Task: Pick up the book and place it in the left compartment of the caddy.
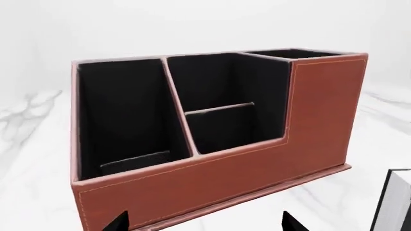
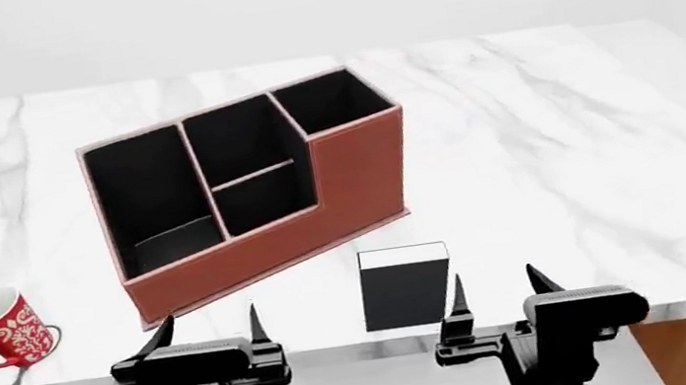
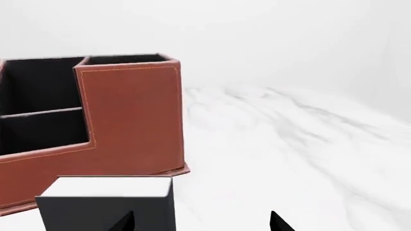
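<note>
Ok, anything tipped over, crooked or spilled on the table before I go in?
The caddy sits skewed, rotated against the table edge. The mug lies tipped on its side, far left. Nothing spilled.

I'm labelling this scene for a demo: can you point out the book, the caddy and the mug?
book (image 2: pixel 406 289): head view, on the middle of its black cover.
caddy (image 2: pixel 361 175): head view, on its reddish-brown front wall, taller right part.
mug (image 2: pixel 6 331): head view, on its red-and-white patterned side.

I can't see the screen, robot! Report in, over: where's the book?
Left gripper and right gripper open, empty. Book on table, in front of caddy. Left compartment open, nothing blocking.
</note>
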`<state>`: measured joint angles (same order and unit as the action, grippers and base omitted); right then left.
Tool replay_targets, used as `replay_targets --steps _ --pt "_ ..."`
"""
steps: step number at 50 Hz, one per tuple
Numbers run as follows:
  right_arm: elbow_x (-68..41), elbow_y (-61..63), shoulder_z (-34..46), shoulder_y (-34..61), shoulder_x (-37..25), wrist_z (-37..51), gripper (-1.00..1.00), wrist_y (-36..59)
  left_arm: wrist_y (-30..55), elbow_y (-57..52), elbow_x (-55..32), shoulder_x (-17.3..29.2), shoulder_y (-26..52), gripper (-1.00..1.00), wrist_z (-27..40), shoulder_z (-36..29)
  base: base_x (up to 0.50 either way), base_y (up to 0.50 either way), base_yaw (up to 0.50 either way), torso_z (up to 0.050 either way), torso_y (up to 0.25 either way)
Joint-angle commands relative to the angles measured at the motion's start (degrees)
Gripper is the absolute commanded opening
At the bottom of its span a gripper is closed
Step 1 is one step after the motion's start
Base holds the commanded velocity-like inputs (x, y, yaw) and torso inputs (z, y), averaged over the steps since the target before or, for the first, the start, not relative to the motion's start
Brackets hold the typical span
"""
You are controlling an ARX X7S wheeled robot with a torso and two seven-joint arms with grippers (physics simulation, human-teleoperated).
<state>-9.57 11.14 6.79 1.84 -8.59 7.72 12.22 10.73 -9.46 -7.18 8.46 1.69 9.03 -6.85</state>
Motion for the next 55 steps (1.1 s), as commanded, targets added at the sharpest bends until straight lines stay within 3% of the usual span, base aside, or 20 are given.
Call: replay_targets --steps 1,5,10,35,55 --pt "-9.9 19.6 -4.3 8.9 -4.0 1.4 1.0 26.9 22.1 -17.5 -4.1 3.2 6.1 1.0 1.1 1.1 0.0 0.0 0.0 0.0 0.0" --pt "-12.7 22.6 -6.3 15.2 -5.2 2.4 1.0 34.1 30.9 -23.2 -6.4 4.3 10.6 1.0 1.5 2.3 0.0 0.0 0.0 0.0 0.0" --pt "-11.7 22.3 -6.2 18.2 -6.0 3.6 1.0 35.2 34.2 -25.2 -7.8 4.8 13.0 1.0 1.6 3.3 0.0 0.0 0.0 0.0 0.0" --pt "-11.4 15.8 -12.1 24.2 -7.0 5.9 1.0 33.0 30.7 -23.6 -6.4 6.0 12.5 1.0 2.6 2.6 0.01 0.0 0.0 0.0 0.0" --pt "-11.7 14.2 -11.4 24.7 -7.3 6.2 1.0 33.3 31.2 -24.1 -7.0 6.7 12.9 1.0 3.0 2.6 0.5 0.0 0.0 0.0 0.0"
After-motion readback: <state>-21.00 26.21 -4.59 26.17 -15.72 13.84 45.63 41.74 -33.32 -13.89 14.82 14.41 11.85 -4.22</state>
